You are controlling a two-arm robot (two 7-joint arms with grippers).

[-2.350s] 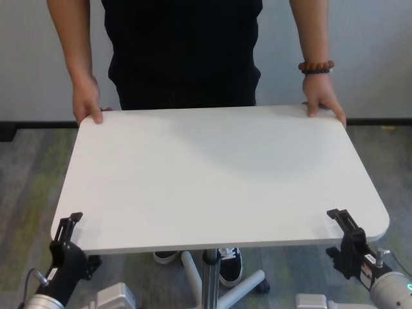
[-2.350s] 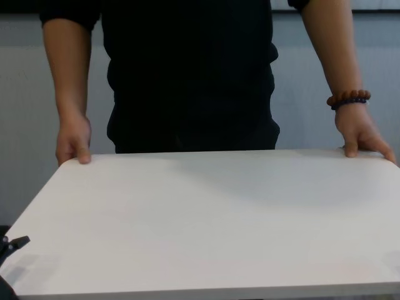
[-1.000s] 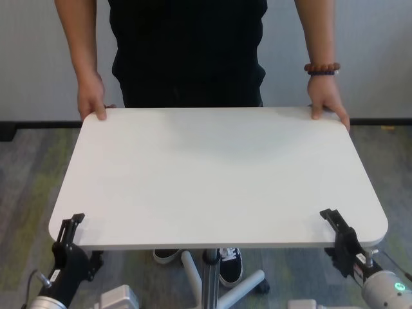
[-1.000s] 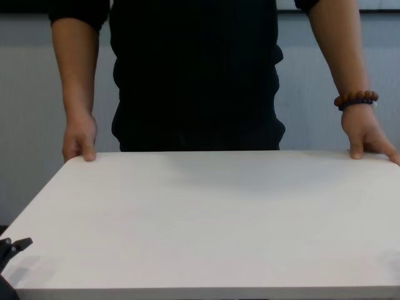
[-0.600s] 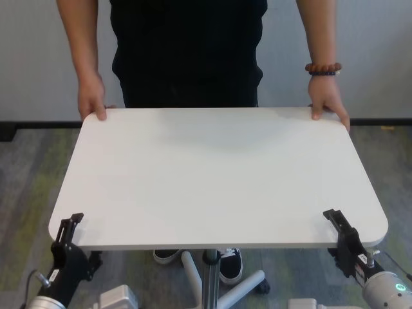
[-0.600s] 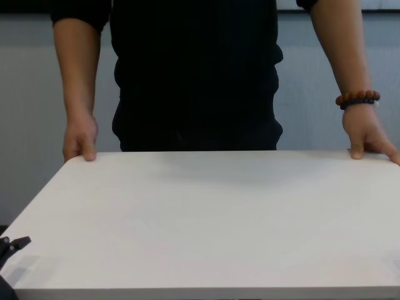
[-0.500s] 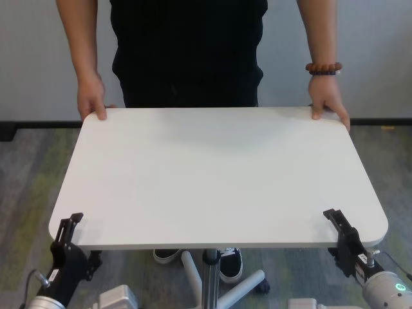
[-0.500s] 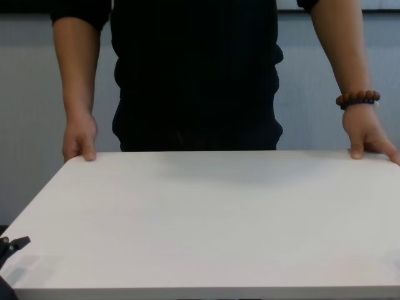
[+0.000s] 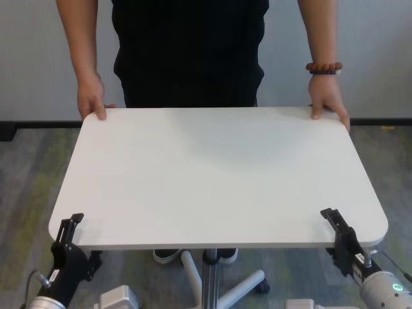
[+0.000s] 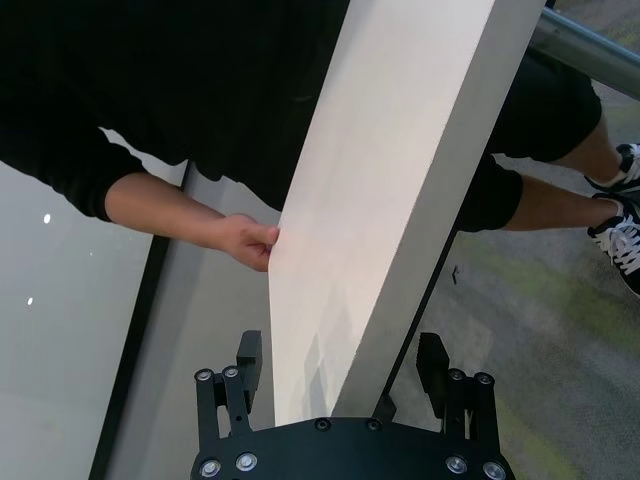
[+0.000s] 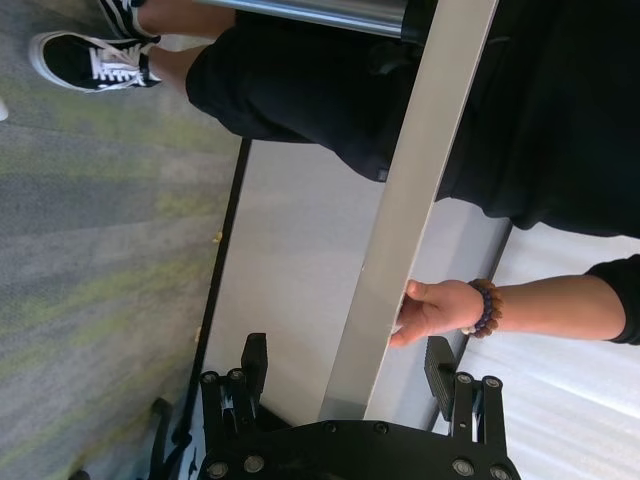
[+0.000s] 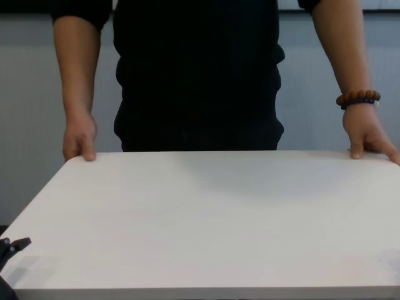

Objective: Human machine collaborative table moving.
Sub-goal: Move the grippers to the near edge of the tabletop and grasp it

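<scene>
The table [image 9: 212, 174] is a white top with rounded corners on a grey pole [image 9: 209, 277]. The human [image 9: 187, 51], in black, stands at the far side with one hand [image 9: 92, 96] on each far corner and a bead bracelet [image 9: 324, 66] on one wrist. My left gripper [image 9: 69, 225] sits at the near left corner, and in the left wrist view it [image 10: 340, 365] is open, with the tabletop's edge [image 10: 390, 150] between its fingers. My right gripper [image 9: 335, 222] is at the near right corner, also open [image 11: 345, 365] astride the edge [image 11: 420, 150] with gaps on both sides.
Grey and green carpet [image 9: 26, 180] lies all around. The table's white star base [image 9: 248, 283] spreads under the near edge. A pale wall with a dark skirting [image 9: 38, 122] runs behind the human. The human's black sneakers [image 10: 620, 240] stand under the table.
The table has swung slightly and now sits square to me. The human's hands shifted a little to the right. A shoe under the near edge has drawn back. Both grippers remain open at their corners.
</scene>
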